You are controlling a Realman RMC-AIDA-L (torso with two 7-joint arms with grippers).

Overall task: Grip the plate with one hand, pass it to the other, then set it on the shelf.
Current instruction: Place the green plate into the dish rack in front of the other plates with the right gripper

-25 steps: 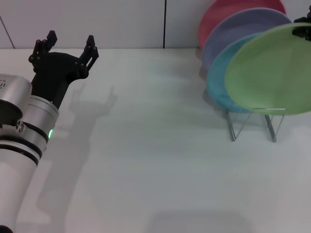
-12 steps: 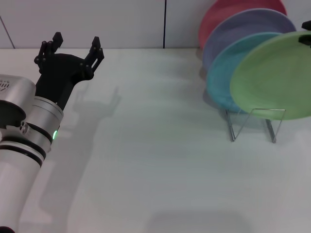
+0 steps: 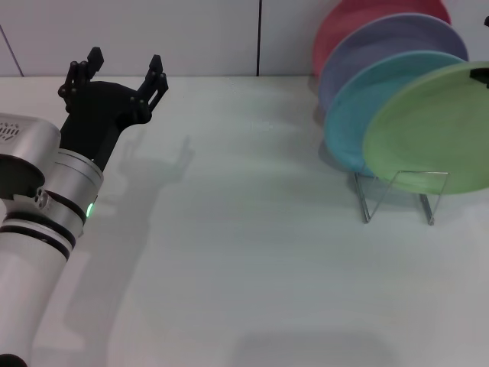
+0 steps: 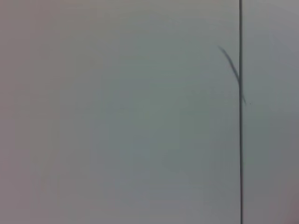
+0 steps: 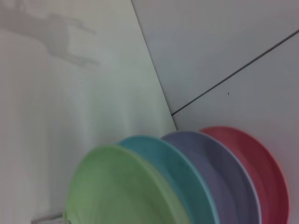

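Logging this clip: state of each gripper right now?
Left gripper: open, empty, raised over the table's left side.
Right gripper: only a sliver shows at the frame's right edge by the green plate; partly open and still opening.

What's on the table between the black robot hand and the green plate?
Nothing: in the head view, only bare white table lies between the left gripper and the green plate.

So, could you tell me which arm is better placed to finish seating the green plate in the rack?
The right: its gripper is at the green plate's rim above the rack. The left gripper hangs open far across the table.
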